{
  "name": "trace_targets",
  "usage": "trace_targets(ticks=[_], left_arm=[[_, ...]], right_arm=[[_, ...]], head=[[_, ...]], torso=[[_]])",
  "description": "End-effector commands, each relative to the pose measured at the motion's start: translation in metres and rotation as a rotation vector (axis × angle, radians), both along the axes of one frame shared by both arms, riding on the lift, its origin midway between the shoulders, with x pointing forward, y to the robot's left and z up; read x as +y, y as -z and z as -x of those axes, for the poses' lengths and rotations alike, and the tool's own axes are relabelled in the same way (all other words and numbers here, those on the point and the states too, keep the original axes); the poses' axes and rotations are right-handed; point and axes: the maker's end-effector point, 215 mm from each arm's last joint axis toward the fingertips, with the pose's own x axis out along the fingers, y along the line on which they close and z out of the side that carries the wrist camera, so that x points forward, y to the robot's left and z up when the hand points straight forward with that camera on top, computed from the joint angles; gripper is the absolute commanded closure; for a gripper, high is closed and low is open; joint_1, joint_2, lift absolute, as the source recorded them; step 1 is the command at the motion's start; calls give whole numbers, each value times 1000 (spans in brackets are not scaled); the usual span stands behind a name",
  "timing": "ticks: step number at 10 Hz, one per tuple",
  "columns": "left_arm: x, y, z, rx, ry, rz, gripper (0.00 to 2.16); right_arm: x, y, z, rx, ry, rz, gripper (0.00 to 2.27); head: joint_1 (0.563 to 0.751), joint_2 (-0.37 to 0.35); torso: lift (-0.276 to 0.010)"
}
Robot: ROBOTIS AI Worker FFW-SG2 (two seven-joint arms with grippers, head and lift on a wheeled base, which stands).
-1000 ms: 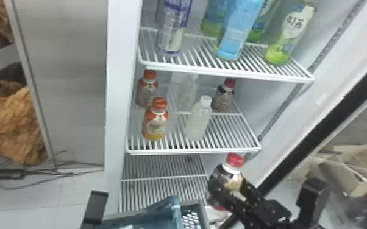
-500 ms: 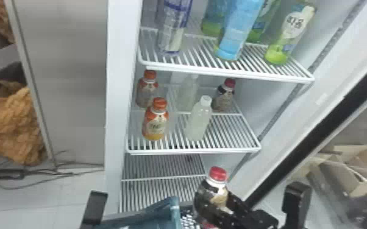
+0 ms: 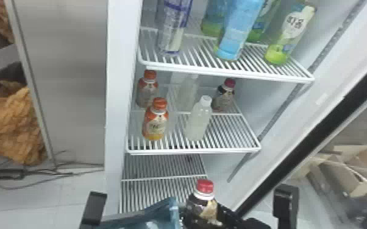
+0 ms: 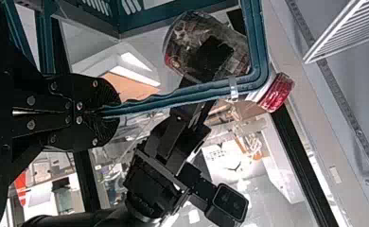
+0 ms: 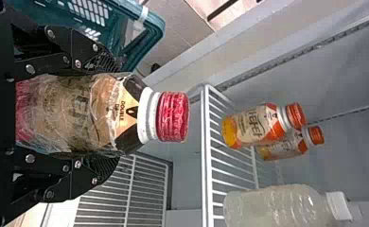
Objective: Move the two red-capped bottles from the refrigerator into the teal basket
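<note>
- Closed around the body of a red-capped bottle (image 3: pixel 208 211), the right gripper (image 3: pixel 228 216) holds it upright, cap up, at the edge of the basket (image 3: pixel 149 213).
- The left gripper (image 3: pixel 93 210) pinches the basket's rim between its fingers, close together on the teal plastic in the left wrist view.
- A second red-capped bottle (image 3: pixel 224 97) stands toward the back of the middle shelf (image 3: pixel 192 151) in the refrigerator (image 3: pixel 119 91), near the right wall.
- Sharing that shelf are two orange-capped bottles, one at the front (image 3: pixel 155 126) and one behind (image 3: pixel 147 93), with a white-capped bottle (image 3: pixel 198 121) between the front one and the red cap.
- Above, taller green (image 3: pixel 291 33) and blue (image 3: pixel 237 29) bottles line the upper shelf (image 3: pixel 222 71).
</note>
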Motion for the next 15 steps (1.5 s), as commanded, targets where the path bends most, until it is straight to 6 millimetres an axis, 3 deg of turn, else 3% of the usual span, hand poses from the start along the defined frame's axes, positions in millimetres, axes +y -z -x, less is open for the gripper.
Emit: trace_targets(ticks=[1, 3, 7, 10, 12, 15], left_arm=[[0, 0, 1, 1, 2, 0, 1134], [-1, 0, 1, 1, 1, 2, 1134], [-1, -1, 1, 2, 1, 5, 1134], [-1, -2, 0, 2, 0, 6, 1134], [-1, -3, 0, 4, 1, 10, 1134], [-4, -7, 2, 9, 4, 23, 1134]], right_arm=[[0, 2, 2, 12, -6, 5, 659], [6, 8, 1, 21, -15, -12, 469], [-1, 12, -10, 1, -5, -15, 435], [-58, -22, -56, -207, 125, 62, 438], [-103, -65, -84, -399, 212, 192, 440], [-146, -81, -108, -554, 313, 197, 437]], head=[[695, -350], [695, -350], [695, -350], [695, -350], [695, -350], [695, -350]], torso=[[-228], [-228], [-228], [-228], [-228], [-228]])
